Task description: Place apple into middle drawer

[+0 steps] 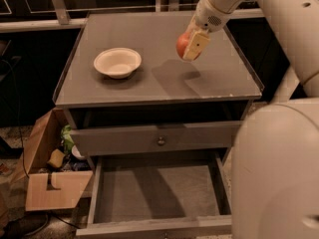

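The apple (181,44), red-orange, is held in my gripper (190,47), which is shut on it. One pale finger (196,44) covers the apple's right side. The apple hangs a little above the grey cabinet top (149,86), right of centre, and its shadow falls on the top below it. The middle drawer (159,195) is pulled out low at the front, with a bare grey floor and low side walls. It lies below and in front of the gripper.
A white bowl (117,62) stands on the cabinet top's left half. A grey drawer front with a round knob (160,141) sits shut above the open drawer. An open cardboard box (47,180) with clutter stands on the floor at left. My arm's bulky body (279,173) fills the right.
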Tool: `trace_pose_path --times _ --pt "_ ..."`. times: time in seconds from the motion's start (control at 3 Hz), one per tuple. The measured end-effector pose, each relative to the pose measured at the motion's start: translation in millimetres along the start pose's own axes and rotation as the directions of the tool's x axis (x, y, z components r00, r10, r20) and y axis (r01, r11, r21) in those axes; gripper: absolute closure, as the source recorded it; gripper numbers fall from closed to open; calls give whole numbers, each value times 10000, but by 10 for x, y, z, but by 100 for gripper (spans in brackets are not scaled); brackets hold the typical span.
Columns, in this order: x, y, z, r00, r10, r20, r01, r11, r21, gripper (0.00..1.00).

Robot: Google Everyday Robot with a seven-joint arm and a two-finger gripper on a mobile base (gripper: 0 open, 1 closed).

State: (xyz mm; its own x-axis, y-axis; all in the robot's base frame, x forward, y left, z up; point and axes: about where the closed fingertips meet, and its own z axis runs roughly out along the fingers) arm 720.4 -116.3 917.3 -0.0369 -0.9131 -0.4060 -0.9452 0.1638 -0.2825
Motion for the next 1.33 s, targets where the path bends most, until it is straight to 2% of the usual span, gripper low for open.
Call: trace_pose_path --times 0.33,0.67,1.0,1.33 --pt "-29 189 -540 9994 257 242 -283 9928 1160 100" --pt "-119 529 -964 9957 501 779 -653 9762 2068 100" --pt "-26 799 -799 9964 614 589 -710 9814 1786 100" --pt "75 747 -850 9970 737 254 -771 9798 1847 100"
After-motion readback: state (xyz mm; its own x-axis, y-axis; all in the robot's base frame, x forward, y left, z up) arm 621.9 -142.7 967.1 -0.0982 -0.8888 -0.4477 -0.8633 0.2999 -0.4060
